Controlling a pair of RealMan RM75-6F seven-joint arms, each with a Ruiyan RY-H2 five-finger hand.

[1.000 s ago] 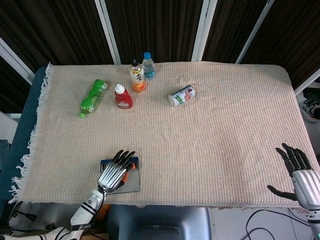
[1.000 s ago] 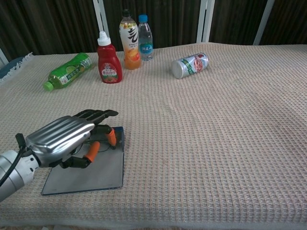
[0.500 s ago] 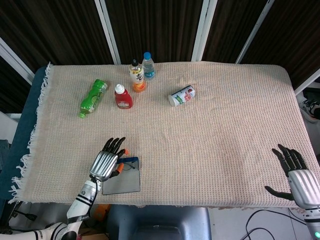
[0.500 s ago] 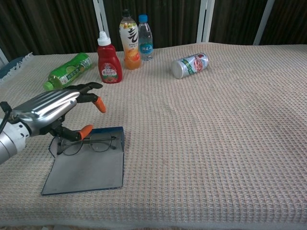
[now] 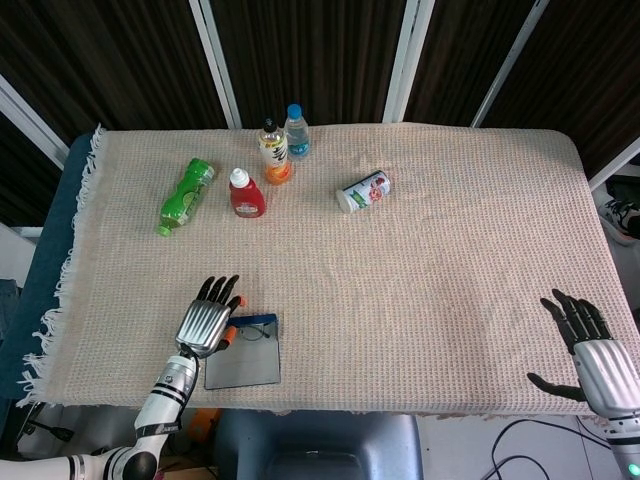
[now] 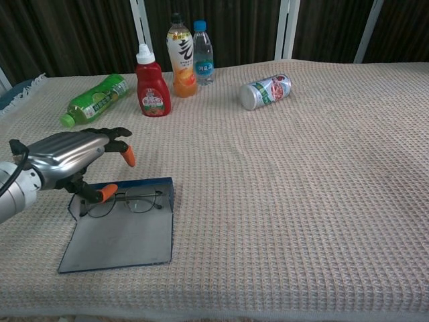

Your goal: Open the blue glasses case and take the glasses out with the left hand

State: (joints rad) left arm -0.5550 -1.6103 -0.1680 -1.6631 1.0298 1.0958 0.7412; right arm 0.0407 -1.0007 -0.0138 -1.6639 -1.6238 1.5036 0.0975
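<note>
The blue glasses case (image 6: pixel 117 235) (image 5: pixel 243 364) lies open and flat near the table's front left edge, its grey lining facing up. Thin-framed glasses (image 6: pixel 131 201) (image 5: pixel 252 333) rest across the case's far end. My left hand (image 6: pixel 70 154) (image 5: pixel 207 318) hovers just left of the glasses with its fingers spread and nothing in it. Its orange thumb tip sits close to the left lens; contact cannot be told. My right hand (image 5: pixel 592 355) is at the front right corner, fingers apart and empty, seen only in the head view.
At the back stand a red ketchup bottle (image 6: pixel 152 82), an orange drink bottle (image 6: pixel 181 57) and a small water bottle (image 6: pixel 203 54). A green bottle (image 6: pixel 94 99) and a can (image 6: pixel 266 91) lie on their sides. A beige woven cloth (image 6: pixel 301 201) covers the table.
My left hand has lifted off the case and drawn back to the left, uncovering the glasses, which stay in the case. The right hand has drifted slightly to the left.
</note>
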